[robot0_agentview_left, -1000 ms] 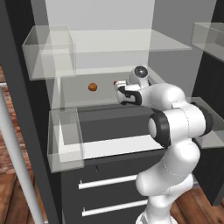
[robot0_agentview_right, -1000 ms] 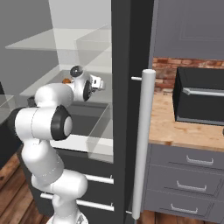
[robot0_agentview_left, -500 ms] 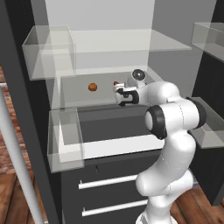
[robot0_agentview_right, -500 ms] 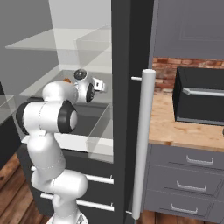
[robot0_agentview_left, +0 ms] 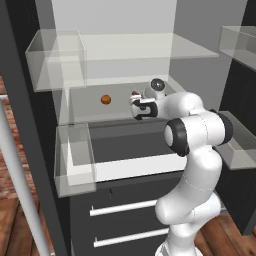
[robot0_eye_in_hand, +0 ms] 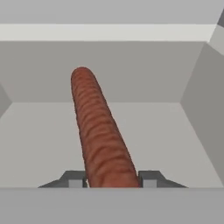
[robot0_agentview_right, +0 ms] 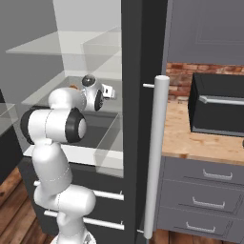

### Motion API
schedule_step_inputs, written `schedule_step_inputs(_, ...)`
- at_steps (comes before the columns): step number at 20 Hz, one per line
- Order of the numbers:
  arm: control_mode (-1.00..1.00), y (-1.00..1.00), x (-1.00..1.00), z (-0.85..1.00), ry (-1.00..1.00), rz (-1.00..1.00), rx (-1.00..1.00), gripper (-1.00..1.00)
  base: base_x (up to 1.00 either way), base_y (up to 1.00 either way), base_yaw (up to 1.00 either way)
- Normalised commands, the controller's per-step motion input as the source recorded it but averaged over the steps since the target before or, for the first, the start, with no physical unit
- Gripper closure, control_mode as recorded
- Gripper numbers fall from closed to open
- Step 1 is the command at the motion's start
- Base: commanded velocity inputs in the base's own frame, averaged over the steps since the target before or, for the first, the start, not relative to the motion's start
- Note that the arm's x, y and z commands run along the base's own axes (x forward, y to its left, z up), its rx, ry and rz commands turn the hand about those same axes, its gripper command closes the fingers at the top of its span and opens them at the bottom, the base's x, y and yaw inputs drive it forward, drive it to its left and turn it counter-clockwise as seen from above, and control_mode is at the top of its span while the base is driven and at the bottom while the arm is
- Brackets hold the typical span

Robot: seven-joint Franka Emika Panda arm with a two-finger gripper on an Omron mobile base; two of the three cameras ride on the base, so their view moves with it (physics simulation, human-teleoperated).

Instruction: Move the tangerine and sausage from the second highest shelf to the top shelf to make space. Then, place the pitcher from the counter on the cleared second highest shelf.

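The reddish-brown sausage [robot0_eye_in_hand: 100, 131] is held just above the greyish second highest shelf [robot0_agentview_left: 85, 111] and runs away from my hand. My gripper [robot0_eye_in_hand: 111, 180] is shut on its near end, with a fingertip [robot0_eye_in_hand: 73, 180] pressed to each side. From the left base view the gripper [robot0_agentview_left: 135, 102] reaches into the fridge, a bit of the sausage [robot0_agentview_left: 134, 93] showing above it. The orange tangerine [robot0_agentview_left: 105, 99] rests on the same shelf, to the gripper's left and apart from it. Above is the pale top shelf [robot0_agentview_left: 150, 47]. The pitcher is out of view.
The fridge door handle [robot0_agentview_right: 155, 157] stands upright to the right of my arm. Beyond it the tan counter [robot0_agentview_right: 190, 138] carries a black microwave [robot0_agentview_right: 219, 109]. A clear drawer bin [robot0_agentview_left: 75, 160] juts out below the shelf, and door bins [robot0_agentview_left: 240, 42] hang at the right.
The jaws have closed from wide open onto the sausage. My arm's elbow has swung slightly, while the hand stayed at the shelf. The tangerine has not moved.
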Motion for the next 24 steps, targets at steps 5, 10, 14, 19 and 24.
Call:
schedule_step_inputs(5,-1.00,0.00,0.00,-0.10,0.00,0.01,0.00,1.00,0.00,0.00,0.00)
schedule_step_inputs(10,-1.00,0.00,-0.30,-0.06,-0.07,0.01,0.00,1.00,0.00,0.00,0.00)
schedule_step_inputs(14,-1.00,0.13,-0.91,0.06,-0.09,0.07,0.00,1.00,0.00,0.00,0.00)
schedule_step_inputs(19,-1.00,0.20,-1.00,0.37,-0.04,0.06,-0.03,1.00,0.00,0.00,0.00)
schedule_step_inputs(24,-1.00,0.08,-0.99,0.69,0.00,0.02,-0.06,1.00,0.00,0.00,0.00)
